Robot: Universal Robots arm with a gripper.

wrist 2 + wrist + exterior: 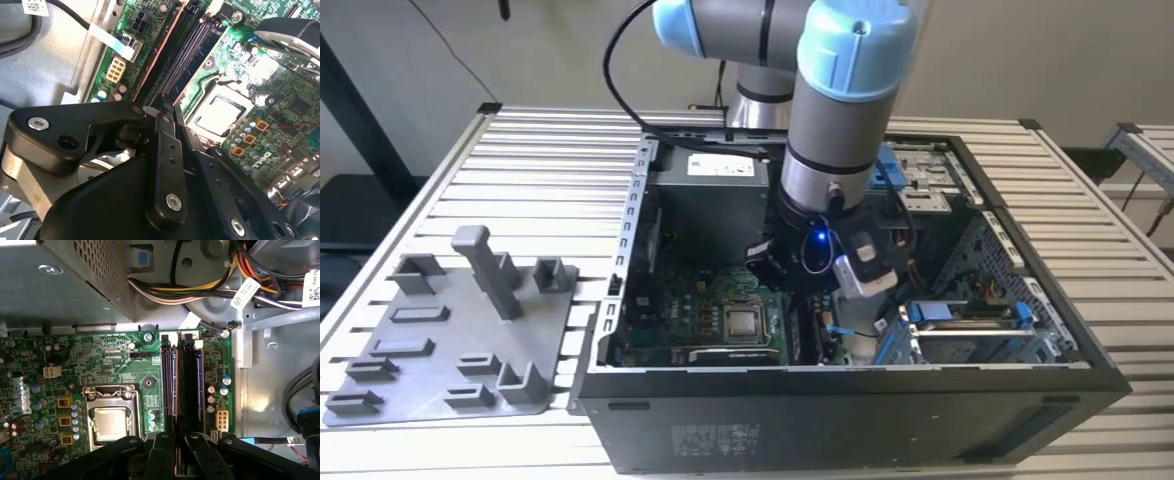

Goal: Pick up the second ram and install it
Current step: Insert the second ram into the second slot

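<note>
Open PC case (854, 390) lies on the slatted counter (547, 170), arm reaching down into it. Grey fixture tray (454, 330) with upright pegs sits on the counter at the exterior view's left of the case, well apart from the gripper.

Inside the case: green motherboard (115, 355) with the bare CPU in its socket (110, 422) just beside the memory slots (172, 385). Grey power-supply box (60, 280) borders the board, with a bundle of coloured wires (200, 290) running from it past the slot ends. Blue drive bay (974, 320) sits at the exterior view's right of the arm.

The exterior view shows the arm's wrist and its lit blue indicator above the board, but the arm body hides part of the slots and fingertips there. The first wrist view looks straight down the slot bank; the second wrist view looks along it at a slant and shows a white connector (116, 69) beside the slots.

Gripper (181, 437): fingers (197, 450) drawn close together, the tips directly over the slot bank. The second ram (189, 385) appears as a long dark stick standing in the slot line ahead of the fingertips. Whether the fingers are clamping it, or whether it is fully seated, cannot be told from these views.
</note>
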